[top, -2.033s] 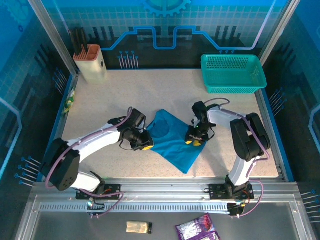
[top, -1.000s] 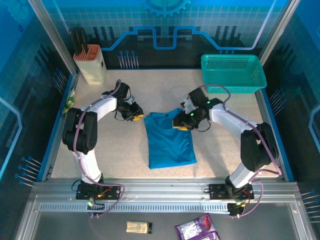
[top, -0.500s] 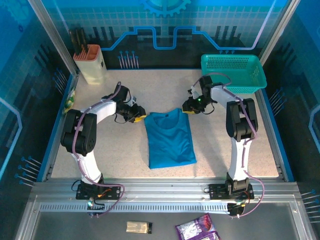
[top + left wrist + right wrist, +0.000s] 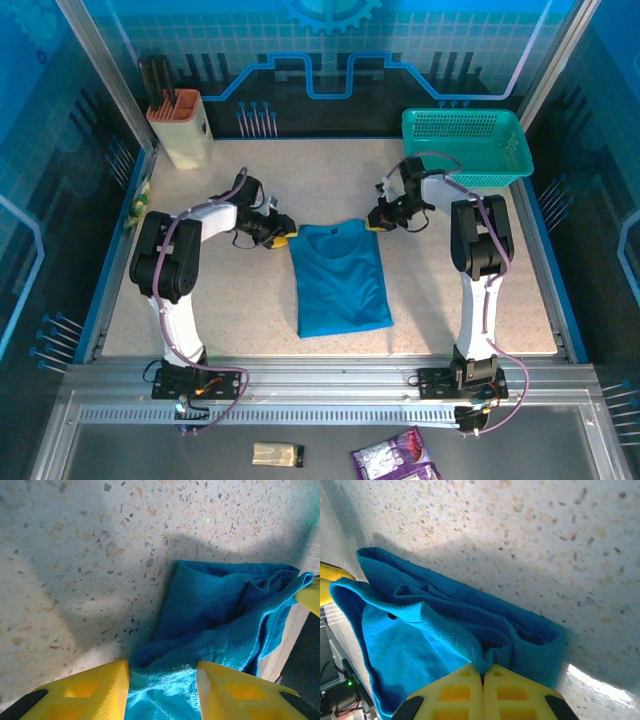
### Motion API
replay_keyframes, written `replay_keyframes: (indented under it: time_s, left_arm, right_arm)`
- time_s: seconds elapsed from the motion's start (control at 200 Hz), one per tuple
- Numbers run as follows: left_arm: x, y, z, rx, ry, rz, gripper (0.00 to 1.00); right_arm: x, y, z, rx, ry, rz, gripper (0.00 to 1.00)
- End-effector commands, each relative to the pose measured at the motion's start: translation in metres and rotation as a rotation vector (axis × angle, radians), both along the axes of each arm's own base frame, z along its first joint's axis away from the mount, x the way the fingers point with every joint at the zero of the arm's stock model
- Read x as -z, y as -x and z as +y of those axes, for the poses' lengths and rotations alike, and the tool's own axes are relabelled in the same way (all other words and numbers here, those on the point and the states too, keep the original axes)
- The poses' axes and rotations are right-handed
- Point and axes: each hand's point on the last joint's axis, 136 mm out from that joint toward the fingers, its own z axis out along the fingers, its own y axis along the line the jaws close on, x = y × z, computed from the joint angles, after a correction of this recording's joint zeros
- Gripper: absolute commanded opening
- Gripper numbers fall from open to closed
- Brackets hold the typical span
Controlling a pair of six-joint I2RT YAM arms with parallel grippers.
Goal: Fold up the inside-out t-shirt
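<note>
A speckled beige table (image 4: 200, 300) fills the workspace, and the inside-out t-shirt (image 4: 340, 275) lies flat near its middle as a tall blue-teal rectangle, with the neckline at the far end and the lower edge toward the arm bases. A teal plastic mesh basket (image 4: 470, 178) sits at the far right corner, well apart from the cloth. The left arm (image 4: 165, 260) bends up along the left side and reaches in toward the shirt's far left corner, while the right arm (image 4: 480, 250) stands along the right side and folds back toward the far right corner. A beige holder (image 4: 185, 135) with dark tools in it stands at the far left corner. The left gripper (image 4: 280, 239) rests at the shirt's far left corner; in the left wrist view its yellow fingers (image 4: 85, 690) stand clearly apart, with a bunched fold of the cloth lying in the gap and touching both inner faces (whether they press on it cannot be told). The right gripper (image 4: 374, 221) sits at the far right corner; in the right wrist view its yellow fingers (image 4: 455, 692) are drawn together, pinching a rumpled fold of the shirt at their tips, the far edge doubled over on the tabletop just beyond.
</note>
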Motion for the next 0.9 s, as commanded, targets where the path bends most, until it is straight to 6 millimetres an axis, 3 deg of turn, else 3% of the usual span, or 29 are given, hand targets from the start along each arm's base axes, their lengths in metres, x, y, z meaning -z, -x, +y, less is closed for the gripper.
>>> replay_keyframes:
  time_s: [0.0, 0.11, 0.195, 0.35, 0.47, 0.575, 0.745, 0.896]
  left_arm:
    - [0.012, 0.004, -0.006, 0.026, 0.039, 0.012, 0.38]
    - [0.008, 0.003, -0.009, 0.028, 0.062, -0.002, 0.30]
    - [-0.003, 0.000, -0.003, 0.006, 0.025, -0.051, 0.17]
    - [-0.041, -0.004, -0.002, -0.017, 0.024, -0.152, 0.00]
    - [-0.068, 0.001, -0.005, 0.008, -0.030, -0.225, 0.00]
    - [-0.080, 0.005, -0.010, 0.023, -0.032, -0.243, 0.00]
    - [-0.069, -0.009, -0.014, 0.030, -0.042, -0.215, 0.00]
    - [-0.053, -0.038, -0.021, 0.064, -0.057, -0.192, 0.00]
  right_arm:
    - [-0.008, 0.000, -0.003, 0.022, -0.031, -0.003, 0.02]
    - [-0.008, 0.001, -0.002, 0.028, -0.041, -0.002, 0.02]
    - [-0.014, 0.001, 0.000, 0.033, -0.055, -0.008, 0.00]
    - [-0.049, 0.006, 0.001, 0.043, -0.069, -0.063, 0.00]
    - [-0.081, 0.018, -0.004, 0.070, -0.060, -0.110, 0.00]
    - [-0.094, 0.026, -0.011, 0.105, -0.045, -0.120, 0.00]
    - [-0.078, 0.017, -0.022, 0.140, 0.013, -0.099, 0.00]
    - [-0.040, -0.007, -0.042, 0.204, 0.130, -0.064, 0.00]
